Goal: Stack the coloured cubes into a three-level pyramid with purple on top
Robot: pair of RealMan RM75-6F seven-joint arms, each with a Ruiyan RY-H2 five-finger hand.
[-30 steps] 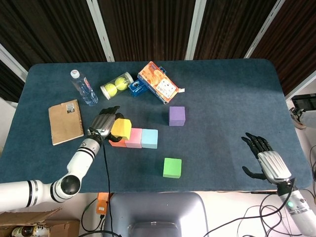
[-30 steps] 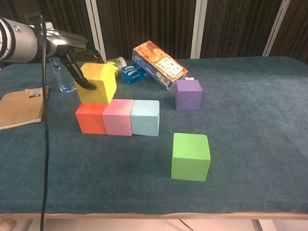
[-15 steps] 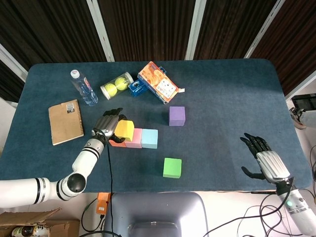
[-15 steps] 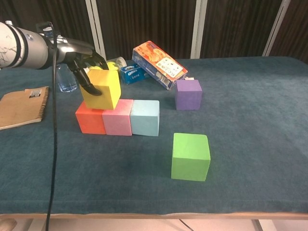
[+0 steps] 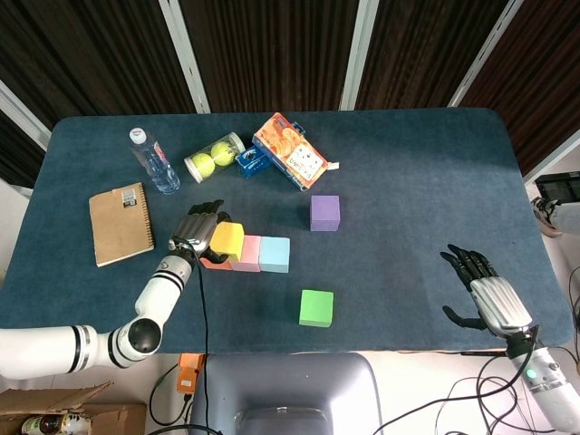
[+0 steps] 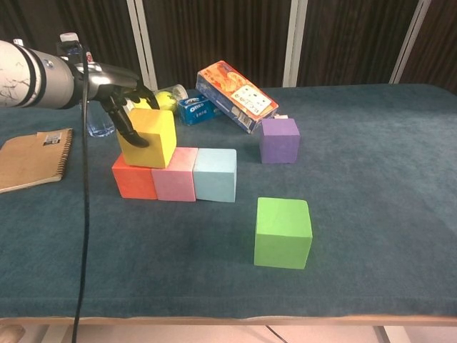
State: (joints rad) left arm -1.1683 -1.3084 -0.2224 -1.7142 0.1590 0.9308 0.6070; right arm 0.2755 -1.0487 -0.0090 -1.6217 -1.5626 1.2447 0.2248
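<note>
My left hand (image 6: 123, 100) holds the yellow cube (image 6: 148, 137), with fingers wrapped on its side so it does not slip. The yellow cube sits on top of the bottom row, over the line where the red cube (image 6: 133, 179) and the pink cube (image 6: 174, 174) meet. I put it there because a pyramid block needs two blocks under it to stay steady. The light blue cube (image 6: 216, 174) touches the pink one, so the bottom row has three cubes side by side. I think the yellow cube looks a bit tilted, so I should set it flat before I let go. The green cube (image 6: 283, 232) waits alone on the blue counter (image 6: 371, 179), near the front edge. I think it goes next to the yellow one, on the pink and light blue cubes. The purple cube (image 6: 279, 140) stands farther back, near the orange snack box (image 6: 235, 86). It must go on the very top, so it goes last. My right hand (image 5: 483, 294) rests far off to the side, holding nothing, fingers spread wide.
</note>
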